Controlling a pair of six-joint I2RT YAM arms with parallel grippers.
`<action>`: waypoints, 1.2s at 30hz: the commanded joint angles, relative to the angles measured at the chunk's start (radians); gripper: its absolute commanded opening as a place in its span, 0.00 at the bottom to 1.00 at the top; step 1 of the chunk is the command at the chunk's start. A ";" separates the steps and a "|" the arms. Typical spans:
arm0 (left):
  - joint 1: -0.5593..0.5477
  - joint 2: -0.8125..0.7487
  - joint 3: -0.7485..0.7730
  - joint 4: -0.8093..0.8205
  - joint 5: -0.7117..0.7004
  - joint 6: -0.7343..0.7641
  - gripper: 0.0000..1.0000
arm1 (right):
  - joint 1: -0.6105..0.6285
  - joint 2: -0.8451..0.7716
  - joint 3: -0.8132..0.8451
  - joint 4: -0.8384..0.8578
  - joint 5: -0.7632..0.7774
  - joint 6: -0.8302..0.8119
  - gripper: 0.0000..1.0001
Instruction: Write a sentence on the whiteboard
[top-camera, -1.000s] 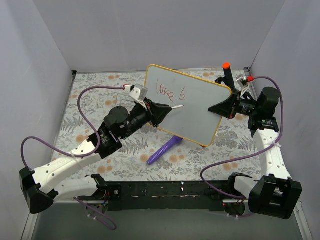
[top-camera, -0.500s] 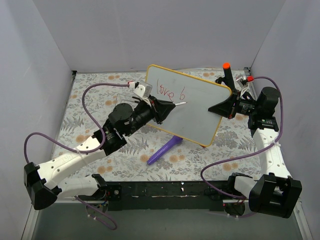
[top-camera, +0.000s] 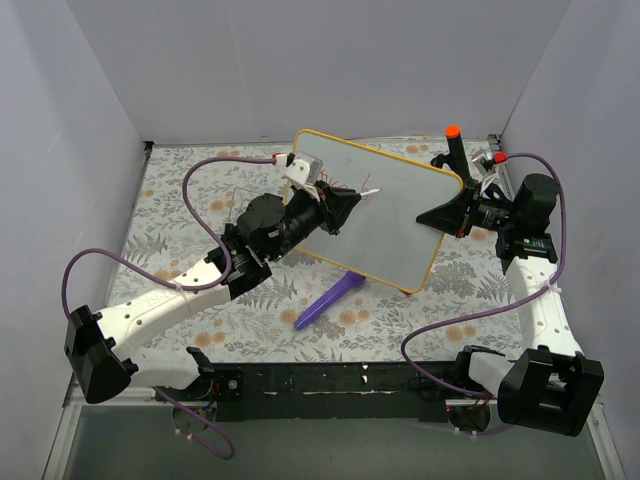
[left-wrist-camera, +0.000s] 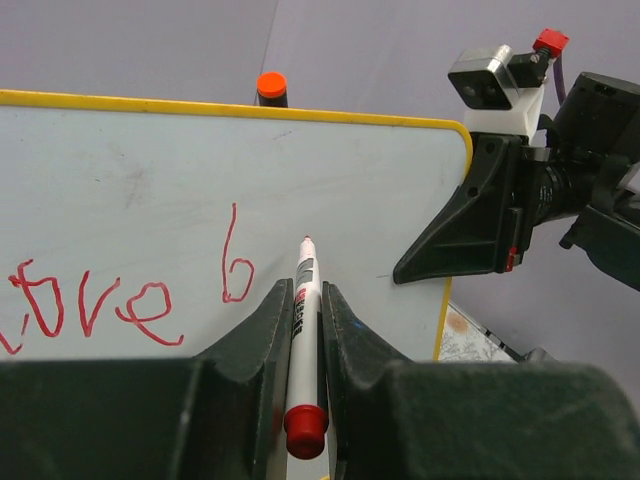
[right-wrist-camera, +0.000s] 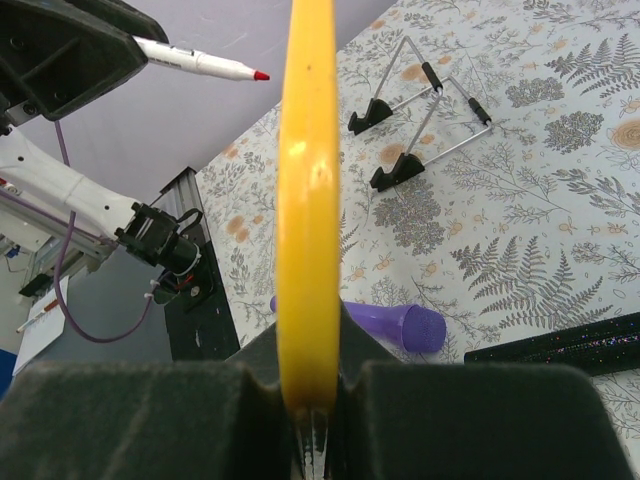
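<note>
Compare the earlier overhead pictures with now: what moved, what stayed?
The left gripper, shut on the white red-tipped marker, swung farther from its base, carrying the tip to beside the red handwritten "love b". Unchanged: the yellow-framed rectangular whiteboard, the right gripper clamping its edge, the purple tube; no new strokes.

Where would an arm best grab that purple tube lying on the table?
Probably around the middle of the purple tube, coming straight down, fingers across its narrow width. It lies flat on the table, and its far end sits near the lower edge of the tilted whiteboard, so the nearer half is freer.
</note>
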 joint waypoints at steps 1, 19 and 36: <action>0.005 0.007 0.052 0.033 -0.047 0.036 0.00 | -0.004 -0.025 0.030 0.061 -0.036 0.010 0.01; 0.020 0.042 0.074 -0.012 -0.067 0.052 0.00 | -0.003 -0.025 0.030 0.061 -0.037 0.011 0.01; 0.025 0.000 0.069 -0.022 -0.021 0.035 0.00 | -0.004 -0.026 0.030 0.062 -0.037 0.011 0.01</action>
